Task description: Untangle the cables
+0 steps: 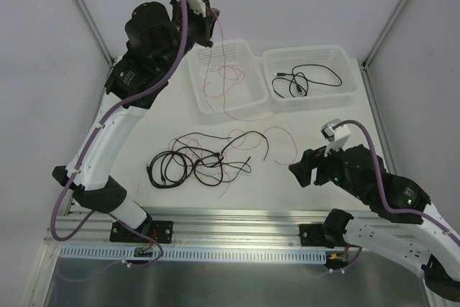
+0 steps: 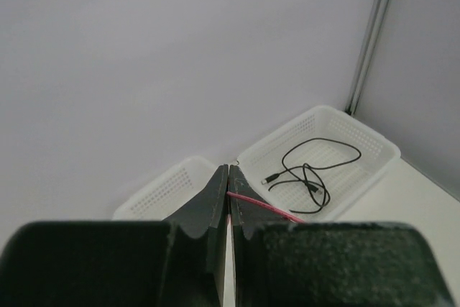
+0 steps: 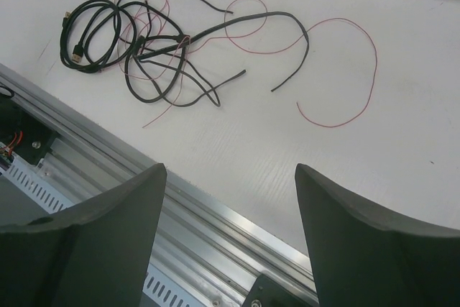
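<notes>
A tangle of black cables [image 1: 192, 160] with fine red wires through it lies on the white table; it also shows in the right wrist view [image 3: 144, 52]. My left gripper [image 1: 213, 28] is raised high at the back and shut on a thin red wire [image 1: 215, 80] that hangs down into the left basket [image 1: 243, 103]. In the left wrist view the red wire [image 2: 267, 208] comes out between the closed fingers of the gripper [image 2: 228, 193]. My right gripper [image 1: 295, 172] is open and empty, well above the table's near edge right of the tangle [image 3: 230, 170]. A loose red loop [image 3: 363, 88] lies ahead of it.
Two white perforated baskets stand at the back. The right basket [image 1: 346, 90] holds one black cable with plug ends [image 1: 302, 80], also seen in the left wrist view [image 2: 310, 175]. An aluminium rail [image 3: 215, 213] runs along the near table edge. Frame posts stand at the back corners.
</notes>
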Robot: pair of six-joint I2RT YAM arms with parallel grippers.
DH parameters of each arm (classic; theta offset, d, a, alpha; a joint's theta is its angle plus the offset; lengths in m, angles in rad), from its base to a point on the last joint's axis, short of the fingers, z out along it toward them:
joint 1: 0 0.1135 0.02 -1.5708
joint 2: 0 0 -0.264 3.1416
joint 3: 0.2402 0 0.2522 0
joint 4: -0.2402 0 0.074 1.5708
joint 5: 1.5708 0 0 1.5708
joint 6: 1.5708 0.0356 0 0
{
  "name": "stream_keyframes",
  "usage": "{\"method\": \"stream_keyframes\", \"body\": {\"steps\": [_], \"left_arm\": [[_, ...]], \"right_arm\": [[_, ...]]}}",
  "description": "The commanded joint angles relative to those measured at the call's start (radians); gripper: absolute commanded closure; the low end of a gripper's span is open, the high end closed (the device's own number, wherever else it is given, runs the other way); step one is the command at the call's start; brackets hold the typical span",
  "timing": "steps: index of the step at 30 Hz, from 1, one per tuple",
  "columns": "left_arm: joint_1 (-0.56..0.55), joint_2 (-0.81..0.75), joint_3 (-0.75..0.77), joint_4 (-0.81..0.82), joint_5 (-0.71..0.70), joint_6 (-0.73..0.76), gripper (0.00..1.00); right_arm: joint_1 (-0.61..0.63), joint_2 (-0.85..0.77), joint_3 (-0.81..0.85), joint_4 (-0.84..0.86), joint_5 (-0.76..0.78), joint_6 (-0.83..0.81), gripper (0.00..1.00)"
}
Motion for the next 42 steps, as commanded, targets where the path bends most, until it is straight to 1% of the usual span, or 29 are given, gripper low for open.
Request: {"method": "stream_keyframes", "body": {"steps": [1,7,11,12,13,15,17,22,26,31,34,35,38,39,40,42], "left_arm": [[0.028,0.038,0.039,0.033,0.050,0.003,1.00],[0.057,0.144,0.108,0.104,0.062,0.066,1.00],[0.093,0.230,0.163,0.145,0.081,0.088,1.00],[0.114,0.245,0.183,0.159,0.100,0.082,1.00],[0.126,0.261,0.192,0.163,0.108,0.077,1.00],[0.154,0.299,0.204,0.180,0.117,0.073,0.99],[0.174,0.331,0.205,0.209,0.142,0.071,0.99],[0.240,0.400,0.205,0.271,0.200,0.037,0.99],[0.271,0.465,0.205,0.308,0.252,0.011,0.99],[0.300,0.534,0.185,0.331,0.262,0.002,0.99],[0.321,0.581,0.133,0.334,0.265,-0.027,0.99],[0.326,0.601,0.111,0.334,0.266,-0.036,0.98],[0.334,0.626,-0.002,0.332,0.248,-0.073,0.84],[0.334,0.623,-0.068,0.329,0.242,-0.097,0.72],[0.332,0.615,-0.102,0.325,0.237,-0.114,0.68],[0.332,0.572,-0.200,0.323,0.245,-0.174,0.57]], "right_arm": [[0.002,-0.014,-0.006,0.010,0.019,0.026,0.23],[0.002,-0.011,-0.010,-0.007,0.044,0.019,0.22],[0.003,0.012,-0.007,-0.022,0.079,0.007,0.12],[0.002,0.016,-0.010,-0.021,0.084,0.002,0.07],[0.003,0.022,-0.010,-0.018,0.090,0.000,0.04],[0.003,0.047,-0.015,-0.013,0.091,-0.004,0.00],[0.003,0.079,-0.019,-0.004,0.090,-0.010,0.03],[0.003,0.147,-0.039,0.027,0.065,-0.027,0.03],[0.003,0.185,-0.052,0.059,0.042,-0.039,0.03],[0.003,0.226,-0.064,0.093,0.027,-0.044,0.03],[0.002,0.242,-0.070,0.102,0.019,-0.044,0.03],[0.002,0.251,-0.072,0.102,0.019,-0.044,0.03],[0.002,0.259,-0.070,0.107,0.016,-0.041,0.03],[0.002,0.259,-0.065,0.107,0.013,-0.043,0.03],[0.002,0.259,-0.064,0.105,0.013,-0.041,0.03],[0.003,0.256,-0.062,0.104,0.010,-0.036,0.03]]}}
